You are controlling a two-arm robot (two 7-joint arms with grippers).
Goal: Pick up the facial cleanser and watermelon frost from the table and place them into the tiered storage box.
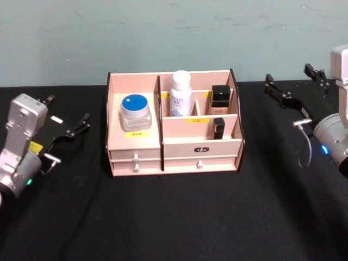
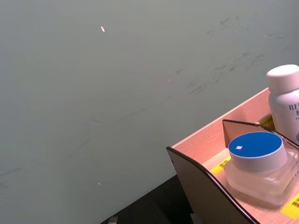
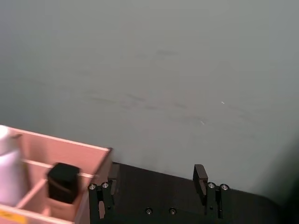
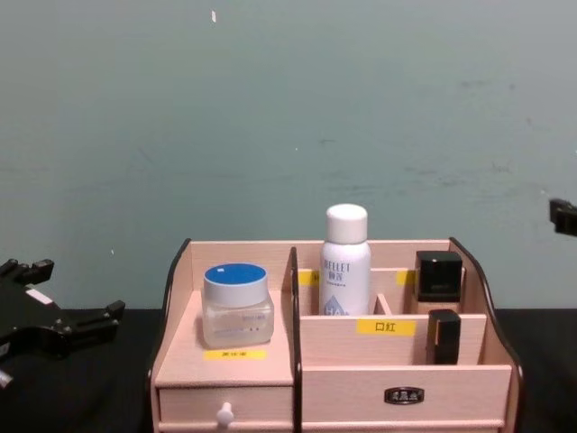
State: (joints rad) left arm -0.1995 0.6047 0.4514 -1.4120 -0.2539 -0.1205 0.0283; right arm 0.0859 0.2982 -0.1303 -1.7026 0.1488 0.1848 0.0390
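While both arms sit back at the sides, your light wooden tiered storage box with dark-edged curved sides [image 1: 174, 138] stands in the middle of the black cloth-covered surface [image 1: 174, 217], against the grey-green wall [image 4: 288, 108]. On its left platform, above a small drawer with a white knob [image 1: 135, 157], you have a clear jar with a round blue lid [image 1: 135, 111], standing upright over a yellow label. In the rear compartment just right of the divider a white bottle with a white cap [image 1: 181, 93] stands upright. Further right a black square-capped bottle [image 1: 220, 98] sits in the back corner compartment, and a slim black tube [image 1: 218, 128] stands in the lower slot in front of it.

Your left hand [image 1: 69, 125] rests low at the left of the box, well apart from it, fingers spread and holding nothing. Your right hand [image 1: 296, 84] hangs at the right of the box near the back edge of the surface, fingers likewise apart and empty.
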